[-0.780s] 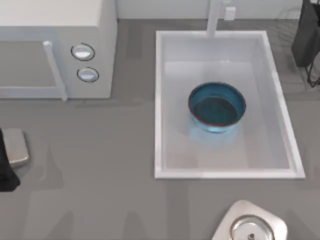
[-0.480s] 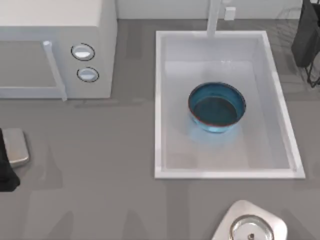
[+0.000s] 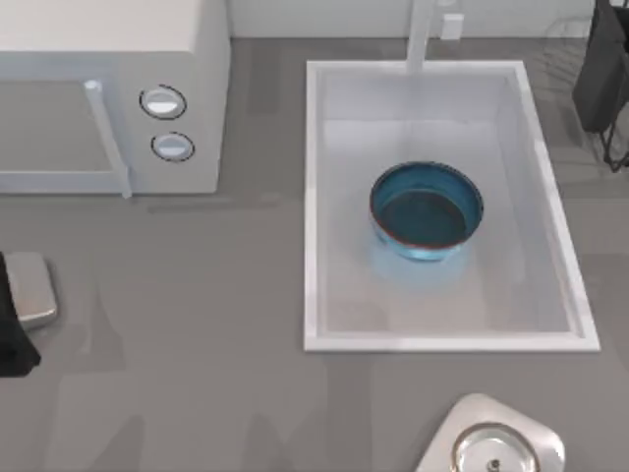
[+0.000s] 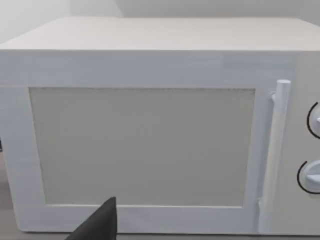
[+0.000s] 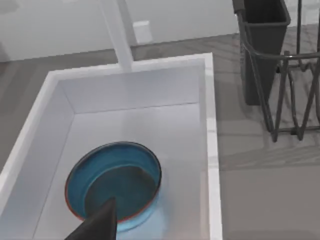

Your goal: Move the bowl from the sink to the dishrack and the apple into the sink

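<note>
The blue bowl with its reddish-brown rim stands upright in the middle of the white sink, nothing in it. The right wrist view has the bowl just beyond a dark part of my right gripper, which is out of the top view. The wire dishrack is at the back right, beside the sink, and its dark holder is at its sink-side end. My left arm is parked at the left edge, and its gripper faces the microwave door. The apple is out of view.
A white microwave fills the back left, its door shut and its handle upright. The faucet rises at the sink's far end. A white rounded piece with a silvery disc sits at the front right edge.
</note>
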Robot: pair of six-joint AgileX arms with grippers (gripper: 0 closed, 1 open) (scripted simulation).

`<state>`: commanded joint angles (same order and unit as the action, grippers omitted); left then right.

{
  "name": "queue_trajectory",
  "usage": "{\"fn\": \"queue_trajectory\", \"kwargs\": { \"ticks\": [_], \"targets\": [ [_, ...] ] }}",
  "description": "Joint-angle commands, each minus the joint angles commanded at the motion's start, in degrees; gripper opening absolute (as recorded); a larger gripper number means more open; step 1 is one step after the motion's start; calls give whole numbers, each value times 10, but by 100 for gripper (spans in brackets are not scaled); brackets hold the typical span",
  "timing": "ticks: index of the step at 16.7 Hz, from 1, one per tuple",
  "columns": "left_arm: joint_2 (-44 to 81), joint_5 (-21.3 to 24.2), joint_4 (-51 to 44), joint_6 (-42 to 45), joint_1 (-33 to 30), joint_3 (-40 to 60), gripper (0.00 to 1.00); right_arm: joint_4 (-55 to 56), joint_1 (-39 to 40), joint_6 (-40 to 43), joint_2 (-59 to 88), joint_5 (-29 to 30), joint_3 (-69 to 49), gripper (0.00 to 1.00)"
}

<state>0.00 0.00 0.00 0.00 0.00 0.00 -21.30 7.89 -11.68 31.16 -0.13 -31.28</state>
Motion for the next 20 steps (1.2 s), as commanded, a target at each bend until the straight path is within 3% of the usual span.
{"fn": "queue_trajectory", "kwargs": {
  "ticks": [10, 16, 20],
  "targets": [
    [0, 0, 0, 0, 0, 0, 100, -300, 110, -145, 613, 26, -568, 100],
    [0, 0, 0, 0, 0, 0, 100, -427, 167, -185, 974, 50, -898, 100],
    [0, 0, 0, 0, 0, 0, 100, -481, 199, -193, 1140, 61, -1057, 100]
  ]
}}
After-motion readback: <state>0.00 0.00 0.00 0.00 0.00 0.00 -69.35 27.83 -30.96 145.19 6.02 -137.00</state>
